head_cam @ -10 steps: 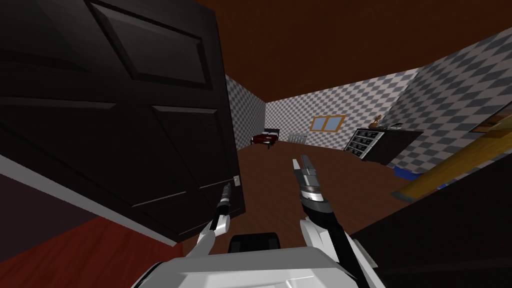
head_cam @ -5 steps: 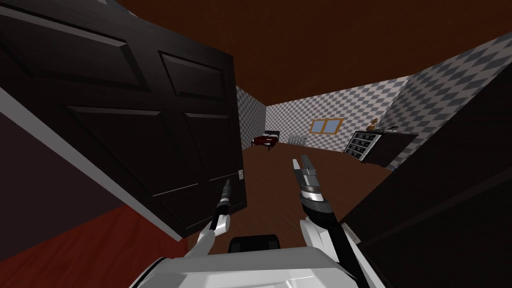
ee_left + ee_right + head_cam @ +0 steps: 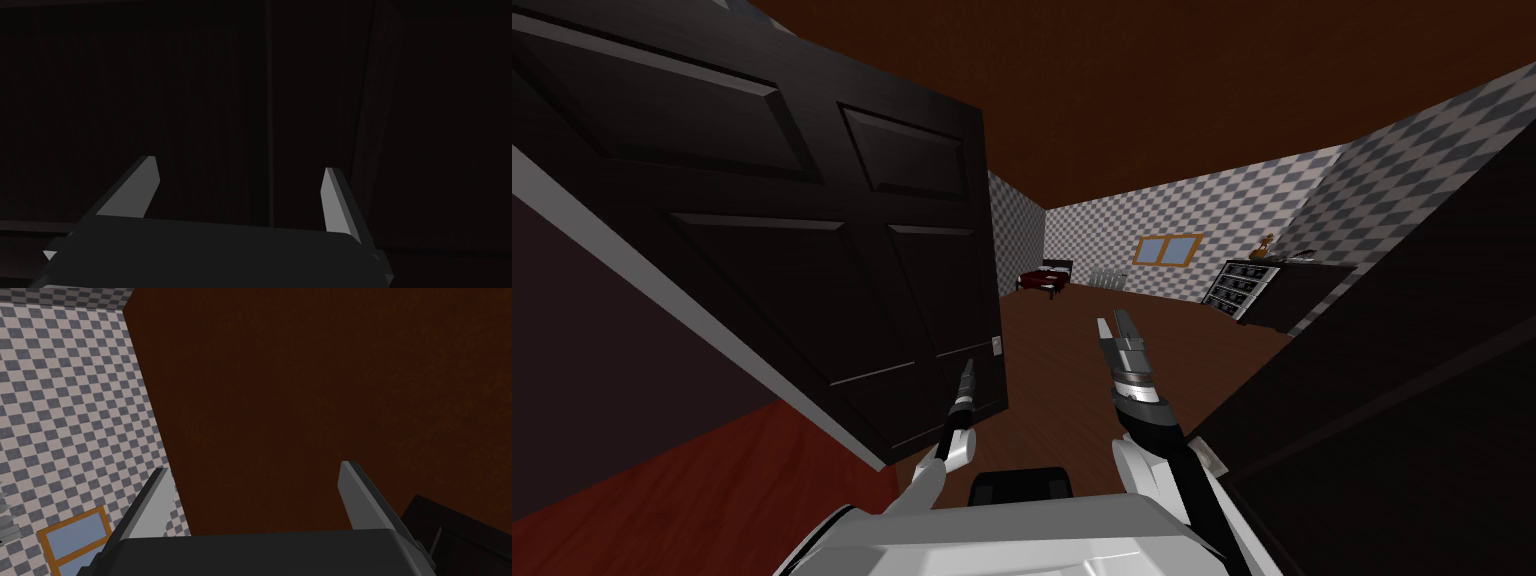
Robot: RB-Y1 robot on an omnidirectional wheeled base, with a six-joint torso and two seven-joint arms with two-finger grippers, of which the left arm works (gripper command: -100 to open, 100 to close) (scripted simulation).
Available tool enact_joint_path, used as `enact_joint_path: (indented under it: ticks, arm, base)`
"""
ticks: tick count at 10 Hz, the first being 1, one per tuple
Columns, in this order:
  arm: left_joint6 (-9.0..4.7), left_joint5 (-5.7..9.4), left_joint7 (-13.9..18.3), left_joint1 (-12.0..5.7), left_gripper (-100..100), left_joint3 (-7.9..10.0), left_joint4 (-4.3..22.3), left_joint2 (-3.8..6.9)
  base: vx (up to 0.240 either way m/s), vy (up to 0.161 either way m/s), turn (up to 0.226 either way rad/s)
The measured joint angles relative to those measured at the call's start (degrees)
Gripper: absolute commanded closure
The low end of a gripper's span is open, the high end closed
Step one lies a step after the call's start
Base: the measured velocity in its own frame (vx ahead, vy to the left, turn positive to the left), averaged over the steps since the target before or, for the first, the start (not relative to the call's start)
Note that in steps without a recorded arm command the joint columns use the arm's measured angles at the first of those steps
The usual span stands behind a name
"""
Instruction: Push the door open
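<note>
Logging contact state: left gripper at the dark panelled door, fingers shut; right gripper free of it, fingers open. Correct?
Not quite: the left gripper is open, not shut, as the left wrist view shows. It is at the dark panelled door; the right gripper is free of it, open.

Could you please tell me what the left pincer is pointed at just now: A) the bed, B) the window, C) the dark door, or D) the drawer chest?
C: in the head view the left pincer is at the lower free edge of the door, and its wrist view shows dark door panelling beyond its open fingers.
</note>
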Motion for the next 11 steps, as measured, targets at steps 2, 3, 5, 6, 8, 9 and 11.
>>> enact_joint_path:
  ticks: [2, 3, 5, 6, 8, 9, 11]
  arm:
    - [-0.22, 2.39, -1.21, 0.23, -100, -1.64, -0.57, -0.52]
    - [-0.25, 3.55, -1.93, 0.34, -100, -2.44, -0.86, -0.88]
    - [-1.72, 5.94, -2.31, -0.89, -100, -4.21, 1.55, -1.75]
    - [-2.91, 7.16, -2.32, -2.07, -100, -5.05, 3.71, -2.58]
    - [-2.18, 8.86, -3.96, -0.48, -100, -6.28, 0.85, -3.43]
    - [-2.12, 10.03, -4.76, -0.15, -100, -7.04, 0.08, -4.16]
    - [-2.34, 11.53, -5.50, -0.45, -100, -8.03, 0.36, -5.27]
  base:
    - [-0.056, -0.006, 0.012]
    - [-0.070, -0.032, 0.012]
    - [-0.069, -0.038, 0.011]
    - [-0.051, -0.037, 0.001]
    - [-0.070, -0.106, 0.006]
    - [-0.088, -0.166, 0.002]
    - [-0.062, -0.131, 0.002]
